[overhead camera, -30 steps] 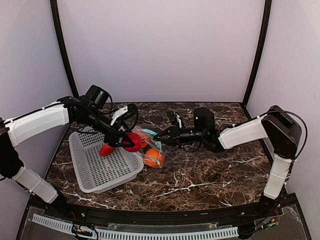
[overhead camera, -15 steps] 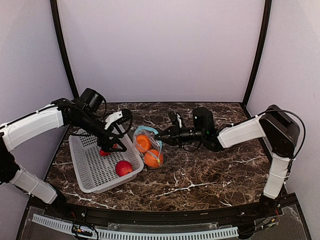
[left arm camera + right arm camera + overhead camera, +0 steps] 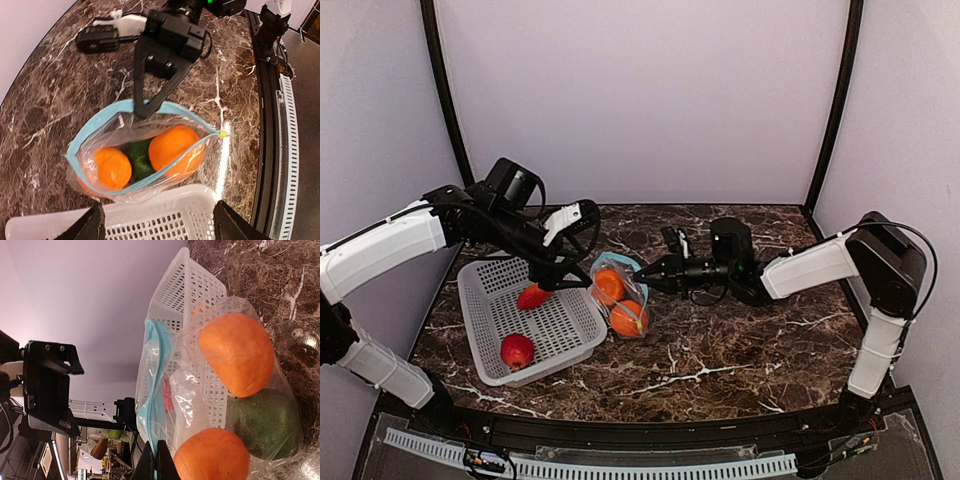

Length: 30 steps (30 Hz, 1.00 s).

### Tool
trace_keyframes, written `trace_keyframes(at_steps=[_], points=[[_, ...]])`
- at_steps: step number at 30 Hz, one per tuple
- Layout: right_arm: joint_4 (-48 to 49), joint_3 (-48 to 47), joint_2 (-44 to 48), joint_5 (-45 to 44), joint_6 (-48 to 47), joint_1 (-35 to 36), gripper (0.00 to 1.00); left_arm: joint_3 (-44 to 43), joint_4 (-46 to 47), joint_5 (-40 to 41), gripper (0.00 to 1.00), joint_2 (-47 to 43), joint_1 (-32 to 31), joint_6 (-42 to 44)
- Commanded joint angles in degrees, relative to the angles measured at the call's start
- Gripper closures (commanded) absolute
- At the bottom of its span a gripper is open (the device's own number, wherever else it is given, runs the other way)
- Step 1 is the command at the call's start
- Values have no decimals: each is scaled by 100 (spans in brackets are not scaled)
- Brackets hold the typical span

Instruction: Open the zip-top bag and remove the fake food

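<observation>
Top external view, from the near edge back: the white basket [image 3: 560, 322] sits by the near left corner of the table [image 3: 740, 350]. The round red piece [image 3: 517, 351], which the left gripper [image 3: 161, 224] held over the basket 1 second ago, now lies loose near the basket's near edge. It has rolled left from where it landed half a second ago. The long red-orange piece [image 3: 532, 296] lies further back in the basket.

Since that drop the left gripper has swung back above the gap between basket and bag [image 3: 620, 300], its fingers apart and empty.

The bag lies just beside the basket's right edge, left of the table's middle, its blue strip spread wide open. Inside it are 2 oranges [image 3: 112, 167] [image 3: 175, 150] with the green piece [image 3: 139, 159] between them.

Beyond it, the right gripper [image 3: 655, 272] is clamped on the bag's far rim, propping the mouth open.

So 2 of 5 pieces look to be out and 3 remain; another reach into the open mouth seems the likely next step.
</observation>
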State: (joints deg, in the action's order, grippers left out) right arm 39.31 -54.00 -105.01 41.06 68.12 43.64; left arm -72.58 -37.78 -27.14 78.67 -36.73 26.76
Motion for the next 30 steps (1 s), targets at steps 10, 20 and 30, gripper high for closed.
trace_keyframes(at_steps=[10,20,30], points=[[458,816,529,-379,353,-38,100,-755,1130,374,33,1347,-1084,-516],[684,1288,743,-440,455,-198,100,-799,1564,-77,33,2176,-1211,-739],[730,1427,790,-441,439,-329,100,-281,2114,-339,31,2200,-1275,-1084]])
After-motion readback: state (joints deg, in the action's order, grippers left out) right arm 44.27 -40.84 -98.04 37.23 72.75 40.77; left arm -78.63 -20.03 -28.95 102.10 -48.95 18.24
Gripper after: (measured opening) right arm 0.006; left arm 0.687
